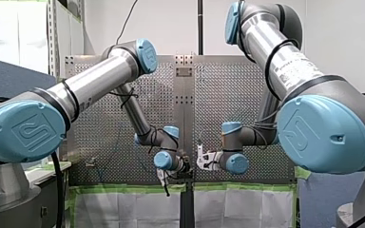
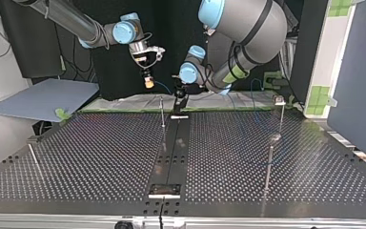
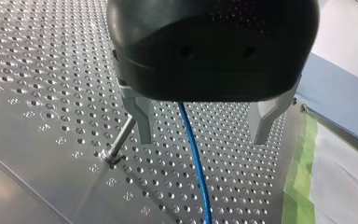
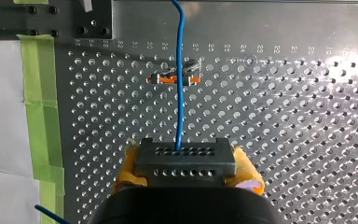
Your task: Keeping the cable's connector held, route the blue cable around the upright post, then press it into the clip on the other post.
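Seemingly before routing, my right gripper point(image 4: 185, 162) pinches the thin blue cable point(image 4: 181, 93) running to twelve o'clock past an orange clip point(image 4: 175, 78), my left gripper point(image 3: 203, 125), jaws spread, straddling it, which must next round the metal post point(image 3: 121, 140).

Numbers stamped on the perforated table point(image 4: 279, 28) read 27 down to 20 beside the blue cable point(image 4: 181, 93) in the right wrist view. The blue joint caps point(image 1: 26, 129) bear a UR emblem. The label point(image 1: 292, 71) on my right arm point(image 1: 261, 38) is unreadable.
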Controlling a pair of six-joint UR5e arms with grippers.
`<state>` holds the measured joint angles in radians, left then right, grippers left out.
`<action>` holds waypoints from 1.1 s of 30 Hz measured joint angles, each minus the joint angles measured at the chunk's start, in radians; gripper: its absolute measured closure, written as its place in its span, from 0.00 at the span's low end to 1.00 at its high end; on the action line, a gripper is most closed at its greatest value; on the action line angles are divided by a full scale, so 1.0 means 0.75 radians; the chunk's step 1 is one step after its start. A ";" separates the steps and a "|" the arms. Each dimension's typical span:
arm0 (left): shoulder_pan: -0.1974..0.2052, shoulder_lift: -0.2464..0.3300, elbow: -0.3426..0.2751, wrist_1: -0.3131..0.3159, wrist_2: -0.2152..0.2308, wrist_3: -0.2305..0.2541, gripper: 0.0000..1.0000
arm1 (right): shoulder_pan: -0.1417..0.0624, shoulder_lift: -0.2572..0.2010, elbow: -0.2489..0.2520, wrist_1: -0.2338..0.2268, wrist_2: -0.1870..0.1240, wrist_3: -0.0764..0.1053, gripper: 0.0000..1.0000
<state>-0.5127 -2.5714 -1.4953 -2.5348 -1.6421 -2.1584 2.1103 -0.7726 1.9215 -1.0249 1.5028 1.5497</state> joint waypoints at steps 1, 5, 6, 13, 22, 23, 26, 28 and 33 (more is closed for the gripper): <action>0.000 0.000 0.000 -0.003 -0.002 0.004 0.00 | 0.000 0.000 0.000 0.000 0.000 0.000 1.00; 0.000 0.000 0.000 -0.009 -0.006 0.018 0.00 | 0.000 0.000 0.000 0.000 -0.001 0.000 1.00; 0.000 0.000 0.000 -0.009 -0.006 0.021 0.00 | 0.000 0.000 0.000 0.000 -0.001 0.000 1.00; 0.000 0.000 0.000 -0.010 -0.014 0.035 0.13 | 0.001 0.000 0.000 0.000 -0.001 -0.002 1.00; 0.000 0.000 0.000 -0.022 -0.084 0.056 0.68 | 0.000 0.000 0.000 0.000 0.000 -0.006 1.00; 0.000 0.000 0.000 -0.022 -0.088 0.057 0.74 | 0.000 0.000 0.000 0.000 0.000 -0.006 1.00; 0.000 0.000 0.000 -0.021 -0.095 0.057 0.85 | 0.000 0.000 0.000 0.000 0.001 -0.006 1.00; 0.000 0.000 0.000 -0.020 -0.096 0.056 0.85 | 0.000 0.000 0.000 0.000 0.001 -0.007 1.00; 0.000 0.000 0.000 -0.008 -0.092 0.051 0.88 | 0.000 0.000 0.000 0.000 0.001 -0.008 1.00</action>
<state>-0.5126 -2.5714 -1.4952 -2.5411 -1.7110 -2.1201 2.1105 -0.7725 1.9215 -1.0248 1.5034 1.5437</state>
